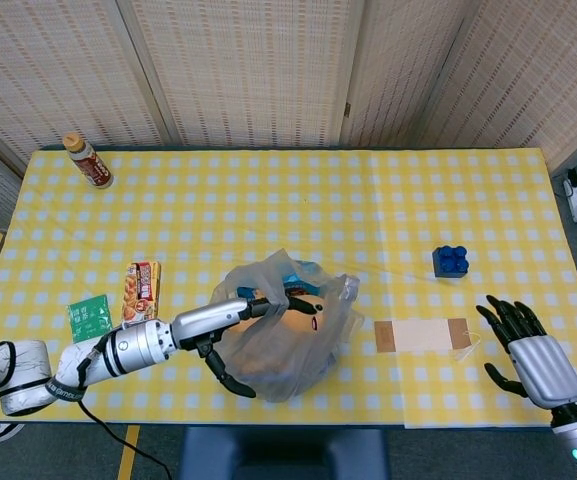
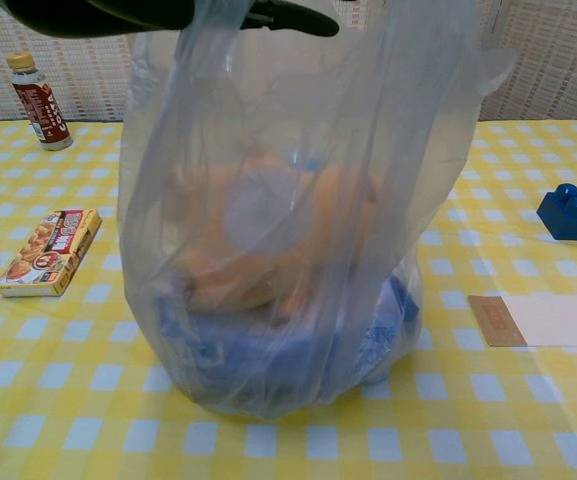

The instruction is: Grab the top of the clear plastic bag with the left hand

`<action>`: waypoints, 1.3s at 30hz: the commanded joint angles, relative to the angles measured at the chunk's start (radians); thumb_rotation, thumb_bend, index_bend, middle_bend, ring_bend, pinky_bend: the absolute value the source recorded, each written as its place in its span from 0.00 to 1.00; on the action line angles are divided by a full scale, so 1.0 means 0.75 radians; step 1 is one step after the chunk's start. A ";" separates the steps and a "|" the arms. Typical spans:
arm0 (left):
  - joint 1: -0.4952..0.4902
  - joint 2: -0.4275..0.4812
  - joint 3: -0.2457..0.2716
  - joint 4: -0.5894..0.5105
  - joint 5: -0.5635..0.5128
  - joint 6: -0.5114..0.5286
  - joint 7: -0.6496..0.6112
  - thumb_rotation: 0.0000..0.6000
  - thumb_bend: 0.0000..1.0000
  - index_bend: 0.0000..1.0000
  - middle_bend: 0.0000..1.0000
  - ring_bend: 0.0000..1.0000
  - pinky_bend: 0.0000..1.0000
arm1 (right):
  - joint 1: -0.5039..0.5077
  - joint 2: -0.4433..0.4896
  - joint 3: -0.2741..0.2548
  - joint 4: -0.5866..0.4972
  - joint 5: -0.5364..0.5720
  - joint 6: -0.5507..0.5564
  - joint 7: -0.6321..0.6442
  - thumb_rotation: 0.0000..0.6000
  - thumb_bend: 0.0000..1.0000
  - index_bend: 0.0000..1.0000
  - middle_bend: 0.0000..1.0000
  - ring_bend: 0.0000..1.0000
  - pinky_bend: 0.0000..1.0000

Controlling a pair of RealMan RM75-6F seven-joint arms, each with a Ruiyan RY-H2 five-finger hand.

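Note:
The clear plastic bag stands upright at the table's front middle, holding an orange plush toy and something blue. My left hand is at the bag's top from the left. Its fingers reach over the rim into the mouth. The thumb stays spread outside the near wall, so nothing is pinched. In the chest view only the hand's underside, thumb and dark fingertips show at the top edge. My right hand hovers open at the front right, empty.
A snack box and a green packet lie left of the bag. A brown bottle stands far back left. A blue block and a flat paper envelope lie to the right.

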 commanded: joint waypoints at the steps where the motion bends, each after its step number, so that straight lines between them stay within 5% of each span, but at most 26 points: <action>1: -0.032 -0.008 0.009 0.013 0.010 -0.031 -0.026 1.00 0.02 0.02 0.11 0.00 0.07 | 0.000 0.001 -0.001 0.001 -0.001 0.000 0.001 1.00 0.36 0.00 0.00 0.00 0.00; 26: -0.216 -0.091 -0.037 0.055 -0.104 -0.149 -0.272 1.00 0.02 0.01 0.08 0.00 0.08 | 0.006 0.005 0.003 0.010 0.012 -0.010 0.022 1.00 0.36 0.00 0.00 0.00 0.00; 39: -0.298 -0.081 -0.037 0.058 -0.043 -0.106 -0.475 1.00 0.02 0.00 0.08 0.00 0.14 | 0.012 0.023 0.000 0.010 0.004 -0.012 0.067 1.00 0.36 0.00 0.00 0.00 0.00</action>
